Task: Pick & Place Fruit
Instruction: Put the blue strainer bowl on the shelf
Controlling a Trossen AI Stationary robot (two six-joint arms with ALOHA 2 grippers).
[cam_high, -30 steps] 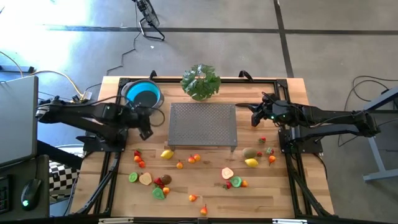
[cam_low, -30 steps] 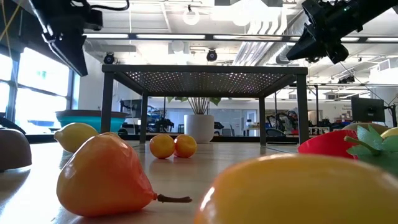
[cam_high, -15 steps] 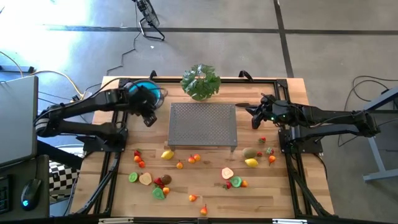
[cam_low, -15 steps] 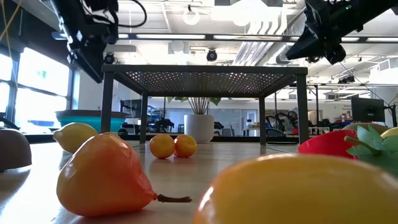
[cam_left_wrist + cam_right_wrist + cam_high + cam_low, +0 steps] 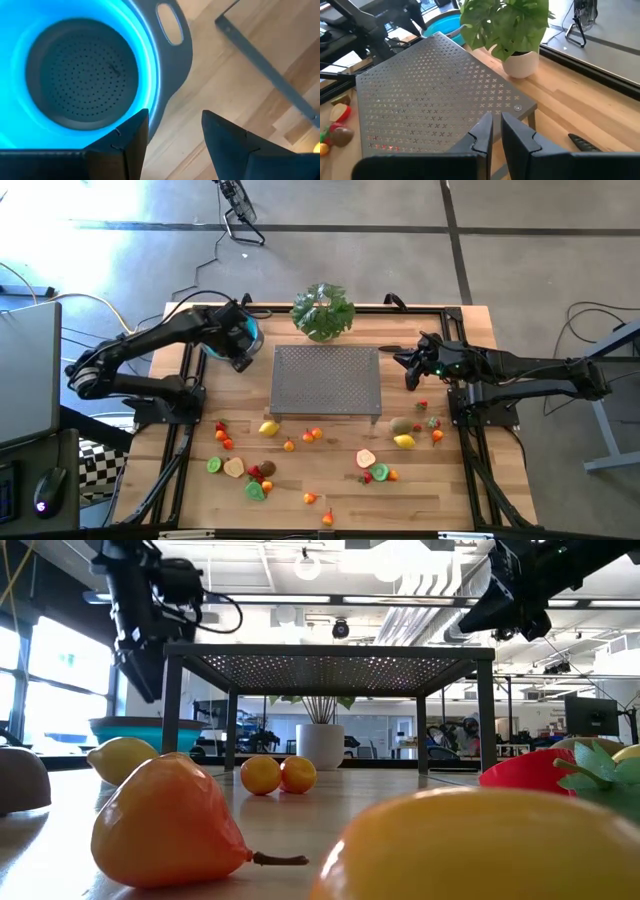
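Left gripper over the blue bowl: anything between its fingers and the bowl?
Nothing visible. The left gripper hangs open and empty above the round blue perforated bowl, with only clear air between them.

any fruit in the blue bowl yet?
No: in the left wrist view the blue bowl shows only its bare perforated grey bottom, and the left gripper over its rim has nothing between its open fingers.

left gripper point(image 5: 240, 363) | swings from table's left edge toward far side | now hangs over blue bowl point(image 5: 222, 337) rim, empty
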